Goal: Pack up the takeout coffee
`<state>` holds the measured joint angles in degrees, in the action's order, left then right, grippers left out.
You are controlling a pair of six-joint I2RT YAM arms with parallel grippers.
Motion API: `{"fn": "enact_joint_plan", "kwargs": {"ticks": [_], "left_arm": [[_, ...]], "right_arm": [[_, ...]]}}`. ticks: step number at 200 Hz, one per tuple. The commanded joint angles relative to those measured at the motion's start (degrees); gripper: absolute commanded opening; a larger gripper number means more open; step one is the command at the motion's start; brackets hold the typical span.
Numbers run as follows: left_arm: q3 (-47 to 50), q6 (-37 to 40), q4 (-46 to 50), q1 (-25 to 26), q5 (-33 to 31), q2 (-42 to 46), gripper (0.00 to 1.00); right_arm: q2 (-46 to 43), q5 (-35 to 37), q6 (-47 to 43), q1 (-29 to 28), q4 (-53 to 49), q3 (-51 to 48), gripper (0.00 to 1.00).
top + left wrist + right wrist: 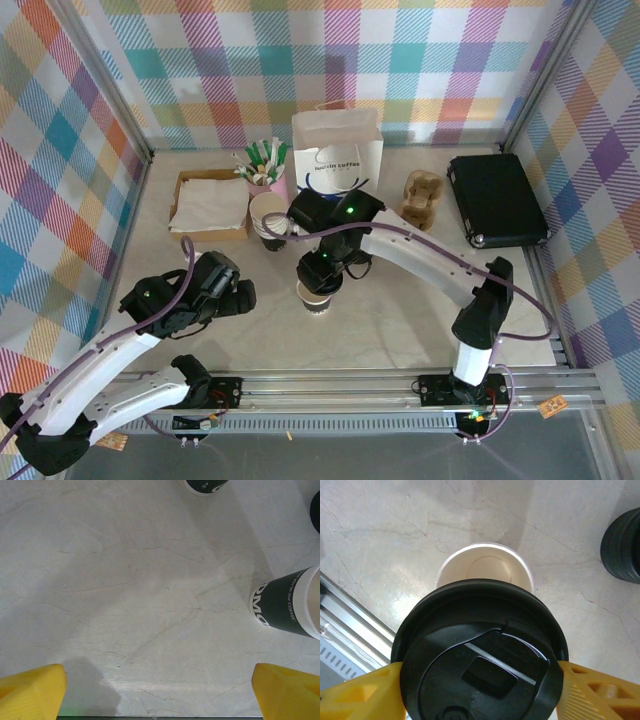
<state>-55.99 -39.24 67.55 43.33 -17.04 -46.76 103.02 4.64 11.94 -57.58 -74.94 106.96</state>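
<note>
My right claw (480, 690) pinching black lid (480, 650) at rim, poised over open coffee cup (487, 567) on desk (400, 325), middle, toward near edge. Judgement: centre lid on rim, keep level, press evenly. My left claw (160, 690) spread, hovering near cup.

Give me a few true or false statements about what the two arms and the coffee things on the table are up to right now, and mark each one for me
1. The right pincer grips a black lid between its fingers. True.
2. The cup below that lid is already sealed. False: in the right wrist view its open mouth shows past the lid's edge.
3. The left pincer is carrying a cup. False: it is open and empty over bare table.
4. The white paper bag stands upright at the far side of the table. True.
</note>
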Motion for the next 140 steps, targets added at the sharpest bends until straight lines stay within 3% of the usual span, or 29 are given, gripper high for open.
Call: {"fn": "enact_joint_plan", "kwargs": {"ticks": [1,76,140], "left_arm": [[1.26,1.52,1.06,0.25,0.67,1.5,0.96],[4.31,8.51,-5.55,0.26,5.26,7.77,1.0],[3.79,9.86,-6.33,0.2,6.88,6.73,1.0]], "right_arm": [[1.85,0.9,0.09,-1.0,0.11,1.1,0.63],[5.91,1.85,0.92,-1.31,1.54,1.81,0.65],[8.13,2.99,-1.26,-1.34,2.39,1.56,0.66]]}}
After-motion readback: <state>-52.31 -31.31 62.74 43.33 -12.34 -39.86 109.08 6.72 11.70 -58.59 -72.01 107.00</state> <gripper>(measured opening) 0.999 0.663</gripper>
